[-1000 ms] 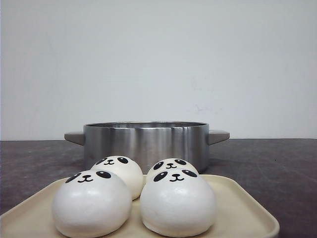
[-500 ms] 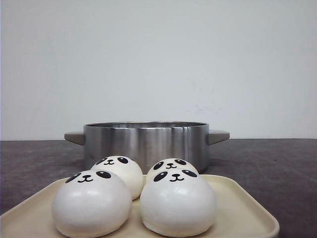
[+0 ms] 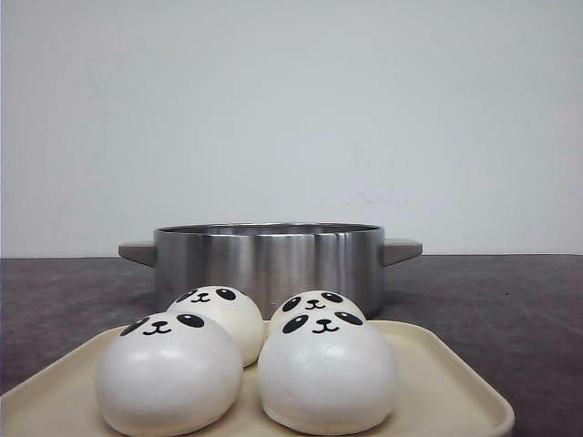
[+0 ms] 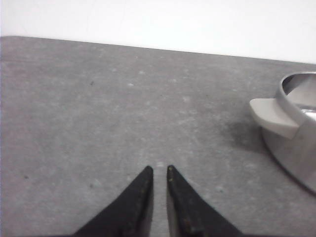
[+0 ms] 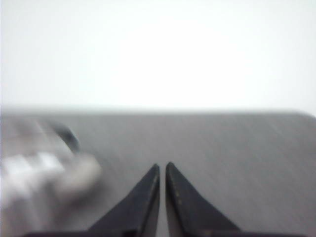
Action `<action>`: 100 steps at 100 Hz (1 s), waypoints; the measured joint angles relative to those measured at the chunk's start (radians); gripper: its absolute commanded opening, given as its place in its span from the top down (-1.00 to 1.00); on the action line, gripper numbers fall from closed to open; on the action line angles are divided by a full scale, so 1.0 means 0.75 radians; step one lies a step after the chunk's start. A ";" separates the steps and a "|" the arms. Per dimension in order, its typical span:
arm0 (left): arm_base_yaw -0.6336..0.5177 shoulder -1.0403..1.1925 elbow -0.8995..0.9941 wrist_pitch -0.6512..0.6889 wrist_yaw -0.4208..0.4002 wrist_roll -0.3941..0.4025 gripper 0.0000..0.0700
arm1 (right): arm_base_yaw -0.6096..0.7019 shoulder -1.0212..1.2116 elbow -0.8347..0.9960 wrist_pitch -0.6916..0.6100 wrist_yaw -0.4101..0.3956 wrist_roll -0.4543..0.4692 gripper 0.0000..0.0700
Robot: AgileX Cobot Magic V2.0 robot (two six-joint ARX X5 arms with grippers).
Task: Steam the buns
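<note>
Steel pot (image 3: 269, 264) anchors us; the buns (image 3: 246, 364) sit on a cream tray (image 3: 437, 391) before it; our left gripper (image 4: 158, 170) and right gripper (image 5: 162, 167) flank it, both clenched on nothing.

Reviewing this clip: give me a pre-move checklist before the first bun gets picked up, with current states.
1. All four buns on the tray: ok.
2. Pot open, no lid on it: ok.
3. Pot contents, rack or water: cannot tell, inside hidden.
4. Left gripper empty, fingertips nearly together over bare table: ok, but must open first.
5. Right gripper empty, nearly closed: ok; that view is motion-blurred.
6. Arms clear of the buns in the front view: ok.
</note>
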 measured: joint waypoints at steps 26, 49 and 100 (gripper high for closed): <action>0.000 0.111 0.305 0.002 0.095 -0.264 0.99 | 0.000 0.083 0.360 -0.228 -0.002 0.225 0.98; 0.000 0.527 0.874 -0.162 0.173 -0.149 0.79 | 0.000 0.463 0.959 -0.606 -0.052 0.063 0.98; -0.017 0.762 1.132 -0.267 0.332 -0.124 -0.92 | 0.167 0.952 1.359 -0.821 -0.452 0.117 -0.65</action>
